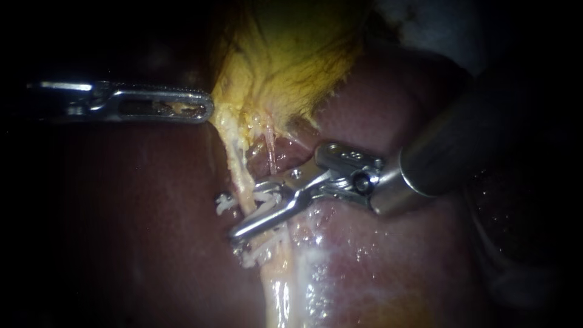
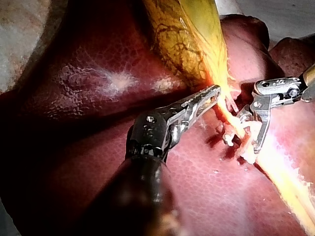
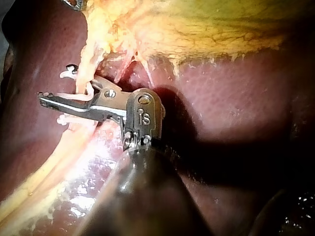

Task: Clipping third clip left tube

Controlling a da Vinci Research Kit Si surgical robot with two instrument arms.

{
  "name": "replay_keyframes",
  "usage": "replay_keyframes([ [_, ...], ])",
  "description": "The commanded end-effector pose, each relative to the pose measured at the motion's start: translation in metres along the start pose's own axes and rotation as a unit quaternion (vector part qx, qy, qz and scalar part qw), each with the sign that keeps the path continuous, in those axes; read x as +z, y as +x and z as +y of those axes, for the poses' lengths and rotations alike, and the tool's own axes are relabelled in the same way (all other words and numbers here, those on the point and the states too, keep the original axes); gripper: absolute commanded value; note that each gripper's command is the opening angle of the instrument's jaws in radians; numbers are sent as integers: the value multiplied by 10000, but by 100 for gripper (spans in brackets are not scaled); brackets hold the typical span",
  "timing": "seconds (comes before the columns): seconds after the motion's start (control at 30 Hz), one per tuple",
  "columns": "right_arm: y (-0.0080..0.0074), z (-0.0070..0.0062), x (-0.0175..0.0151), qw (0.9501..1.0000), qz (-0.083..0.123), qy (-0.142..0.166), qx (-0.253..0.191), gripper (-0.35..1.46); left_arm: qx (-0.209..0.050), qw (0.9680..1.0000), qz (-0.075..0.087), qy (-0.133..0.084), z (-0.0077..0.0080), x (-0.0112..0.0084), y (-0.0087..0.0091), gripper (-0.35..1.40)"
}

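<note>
Right instrument [image 1: 243, 228] straddles left tube [image 1: 240, 173].

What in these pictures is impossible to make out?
- Endoscope view: the tube where the right instrument crosses it, covered by that instrument.
- Endoscope view: the left instrument's shaft, lost in darkness.
- All views: the number of clips; small, partly behind the right instrument.
- Right wrist view: the left instrument, cut off by the edge.
</note>
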Motion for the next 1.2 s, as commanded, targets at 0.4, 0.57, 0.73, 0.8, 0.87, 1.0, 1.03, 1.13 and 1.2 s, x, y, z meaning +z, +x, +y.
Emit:
replay_keyframes([
  [0.4, 21, -3, 7, 9999, 130, 28, 55, 47, 0, 10000, 0, 0, 0, 0, 0, -35],
  [0.57, 22, -3, 7, 9998, 133, 11, 176, 32, 0, 10000, 0, 0, 0, 0, 0, -35],
  [0.73, 22, -4, 7, 9993, 133, -37, 354, 6, 0, 10000, 0, 1, 0, 0, 0, -35],
  [0.8, 22, -4, 7, 9993, 133, -36, 354, -1, 0, 10000, 0, 1, 0, 0, 0, -35],
  [0.87, 22, -4, 7, 9993, 133, -37, 354, -9, 0, 10000, 0, 1, 0, 0, 0, -35],
  [1.0, 22, -3, 7, 9988, 133, -66, 473, -35, 0, 10000, 0, 1, 0, 0, 0, -35],
  [1.03, 22, -3, 7, 9988, 132, -65, 472, -35, 0, 10000, 0, 1, 0, 0, 0, -35],
  [1.13, 22, 0, 8, 9986, 135, -72, 497, -35, 0, 10000, 0, 0, 0, 0, 0, -35],
  [1.2, 20, 0, 8, 9987, 130, -67, 493, -35, 0, 10000, 0, 0, 0, 0, 0, -35],
])
